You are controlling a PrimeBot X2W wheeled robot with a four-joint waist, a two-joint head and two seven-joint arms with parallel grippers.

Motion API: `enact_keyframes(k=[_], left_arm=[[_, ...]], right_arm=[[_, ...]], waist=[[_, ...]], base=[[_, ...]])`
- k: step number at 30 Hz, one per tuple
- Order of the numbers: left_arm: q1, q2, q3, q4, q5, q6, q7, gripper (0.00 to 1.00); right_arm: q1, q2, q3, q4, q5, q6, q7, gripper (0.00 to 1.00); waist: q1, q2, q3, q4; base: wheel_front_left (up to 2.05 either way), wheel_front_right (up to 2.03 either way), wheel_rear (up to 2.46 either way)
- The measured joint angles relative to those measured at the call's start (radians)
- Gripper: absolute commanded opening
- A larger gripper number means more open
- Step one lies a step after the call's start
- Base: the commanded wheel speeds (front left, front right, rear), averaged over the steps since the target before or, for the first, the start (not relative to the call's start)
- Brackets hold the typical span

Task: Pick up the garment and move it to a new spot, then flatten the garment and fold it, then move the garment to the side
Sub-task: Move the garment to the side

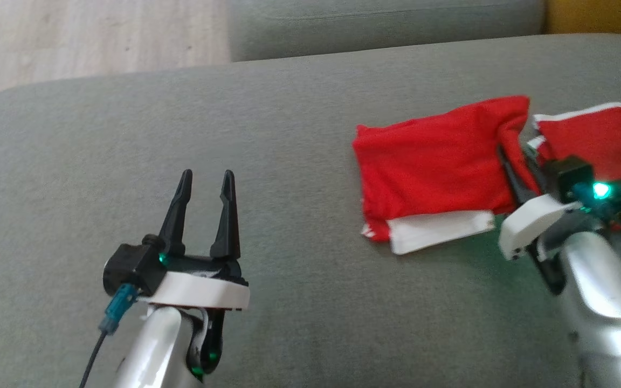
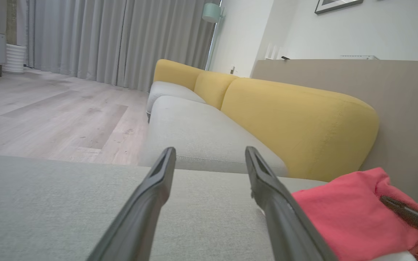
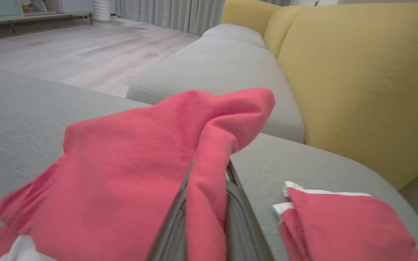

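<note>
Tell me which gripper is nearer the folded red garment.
Right. The right gripper is shut on a raised fold at the red garment's right edge. The left gripper hovers open over bare sofa cushion, well to the garment's left, not touching it.

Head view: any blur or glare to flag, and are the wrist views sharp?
Head view: right claw smeared, its green light flaring, glare on the silver forearm; left wrist view: room crisp, near fingers soft; right wrist view: red garment slightly soft.
</note>
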Motion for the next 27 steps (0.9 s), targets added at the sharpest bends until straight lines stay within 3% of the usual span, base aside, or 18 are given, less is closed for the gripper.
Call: enact_keyframes(k=[13, 20, 27], left_arm=[[-0.011, 0.000, 0.002, -0.007, 0.004, 0.006, 0.000, 1.00], [-0.058, 0.000, 0.007, -0.006, 0.015, -0.008, 0.000, 1.00], [-0.088, 0.000, 0.027, -0.004, 0.035, -0.020, 0.000, 1.00]], right_arm=[[0.015, -0.302, 0.025, -0.323, 0.103, 0.000, 0.206, 0.00], [0.014, -0.435, -0.031, -0.300, 0.123, 0.000, 0.239, 0.00], [0.013, -0.477, -0.100, -0.198, 0.095, 0.000, 0.226, 0.00]], waist=[[0.0001, 0.0000, 0.069, -0.091], [0.0002, 0.0000, 0.137, -0.096], [0.0002, 0.0000, 0.192, -0.081]], base=[[0.00, 0.00, 0.00], [0.00, 0.00, 0.00], [0.00, 0.00, 0.00]])
